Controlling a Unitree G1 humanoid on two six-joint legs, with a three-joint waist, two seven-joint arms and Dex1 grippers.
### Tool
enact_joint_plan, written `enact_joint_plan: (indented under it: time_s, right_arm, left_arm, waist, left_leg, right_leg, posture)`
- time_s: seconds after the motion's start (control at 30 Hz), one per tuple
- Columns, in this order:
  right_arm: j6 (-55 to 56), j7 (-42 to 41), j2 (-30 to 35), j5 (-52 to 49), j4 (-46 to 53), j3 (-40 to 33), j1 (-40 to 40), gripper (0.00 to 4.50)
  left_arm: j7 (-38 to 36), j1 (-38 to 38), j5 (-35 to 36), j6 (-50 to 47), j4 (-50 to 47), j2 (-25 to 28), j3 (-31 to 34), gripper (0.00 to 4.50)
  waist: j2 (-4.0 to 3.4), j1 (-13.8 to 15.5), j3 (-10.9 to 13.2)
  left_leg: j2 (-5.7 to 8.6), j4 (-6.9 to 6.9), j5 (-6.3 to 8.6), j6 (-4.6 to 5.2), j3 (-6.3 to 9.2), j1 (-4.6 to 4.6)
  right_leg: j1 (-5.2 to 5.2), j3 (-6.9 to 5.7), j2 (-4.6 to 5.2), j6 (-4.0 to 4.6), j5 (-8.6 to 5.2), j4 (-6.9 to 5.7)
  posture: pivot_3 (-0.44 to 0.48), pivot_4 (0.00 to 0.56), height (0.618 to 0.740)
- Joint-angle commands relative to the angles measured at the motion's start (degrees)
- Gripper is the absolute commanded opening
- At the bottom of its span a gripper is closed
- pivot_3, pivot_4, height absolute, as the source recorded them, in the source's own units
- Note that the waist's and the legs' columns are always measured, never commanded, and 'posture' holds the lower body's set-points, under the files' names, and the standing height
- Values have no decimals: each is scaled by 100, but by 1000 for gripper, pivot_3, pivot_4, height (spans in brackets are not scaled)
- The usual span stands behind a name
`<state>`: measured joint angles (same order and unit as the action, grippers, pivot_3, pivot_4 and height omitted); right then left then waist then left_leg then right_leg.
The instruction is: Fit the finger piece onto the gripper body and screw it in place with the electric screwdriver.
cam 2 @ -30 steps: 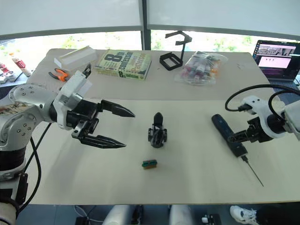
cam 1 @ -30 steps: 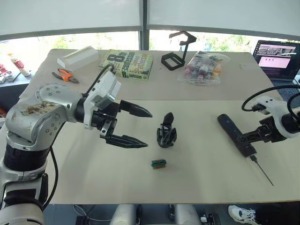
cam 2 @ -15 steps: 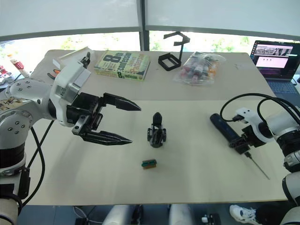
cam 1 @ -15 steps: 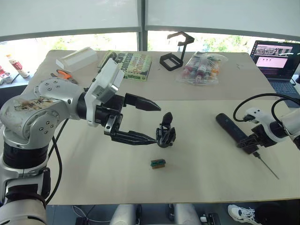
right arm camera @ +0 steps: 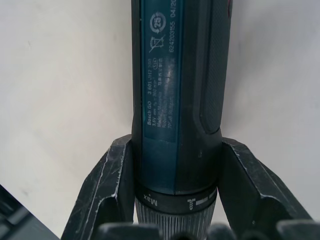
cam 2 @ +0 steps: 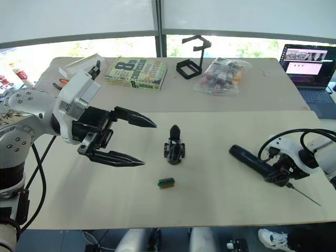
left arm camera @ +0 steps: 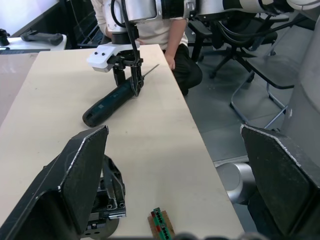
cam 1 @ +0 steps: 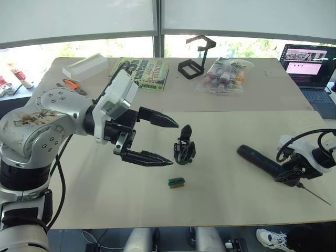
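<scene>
Beige table [cam 1: 220,194], book [cam 1: 144,72], laptop [cam 1: 307,59]

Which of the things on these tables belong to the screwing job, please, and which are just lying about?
For the job: gripper body, with a pointed black finger sticking up; electric screwdriver, gripped near its bit by the right gripper; left gripper, open beside the gripper body.

Lying about: green-and-brown block, book, pliers, white box, wire-frame stand, bag of bottles, laptop.

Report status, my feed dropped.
Left gripper open, beside gripper body. Right gripper shut on electric screwdriver, lying on table. Nothing between.
</scene>
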<state>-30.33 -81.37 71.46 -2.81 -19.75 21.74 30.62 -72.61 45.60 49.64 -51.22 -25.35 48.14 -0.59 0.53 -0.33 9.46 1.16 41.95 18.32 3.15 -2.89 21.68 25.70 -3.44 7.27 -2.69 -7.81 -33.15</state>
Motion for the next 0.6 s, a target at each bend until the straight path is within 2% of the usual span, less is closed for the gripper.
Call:
enact_joint_plan:
  time_s: [0.03, 0.07, 0.13, 0.23, 0.6]
  right_arm:
    - [136, -222, 322, 233, -1, -232, 44, 3557]
    - [3, -413, 451, 265, 79, -216, 74, 3969]
    - [-293, -736, 624, 295, 241, -172, 110, 4475]
    - [-523, -934, 679, 350, 416, -107, 93, 4475]
    - [-320, -689, -34, 802, -40, -34, 422, 4475]
  left_arm:
    - [-32, 22, 58, 109, -180, 92, 39, 4500]
    - [-35, 19, 55, 111, -196, 89, 31, 4500]
    - [-24, 26, 56, 111, -221, 71, 13, 4500]
    - [6, 56, 76, 107, -262, 30, -17, 4500]
    - [60, 46, 94, 96, -330, 44, -13, 4500]
  waist:
    - [0, 1, 0]
    - [-2, 2, 1]
    - [-4, 5, 2]
    - [-1, -7, 4]
    - [2, -38, 7]
  left_leg:
    - [0, 0, -2, 0, 0, -5]
    - [0, 0, -3, 0, 0, -8]
    - [0, 0, -5, 2, -2, -10]
    - [-3, -1, -5, 2, -3, -19]
    - [-3, -1, -3, 6, -18, -53]
  right_leg:
    - [-4, 1, 0, -3, -2, -1]
    - [-5, 4, 0, -2, -2, -2]
    - [-5, 9, 0, -2, -1, -4]
    - [-12, 11, -3, 10, 6, -4]
    - [-39, 41, -7, 4, 1, -4]
  posture:
    - [0, 150, 740]
    - [0, 150, 740]
    - [0, 150, 740]
    - [0, 150, 740]
    - [0, 150, 740]
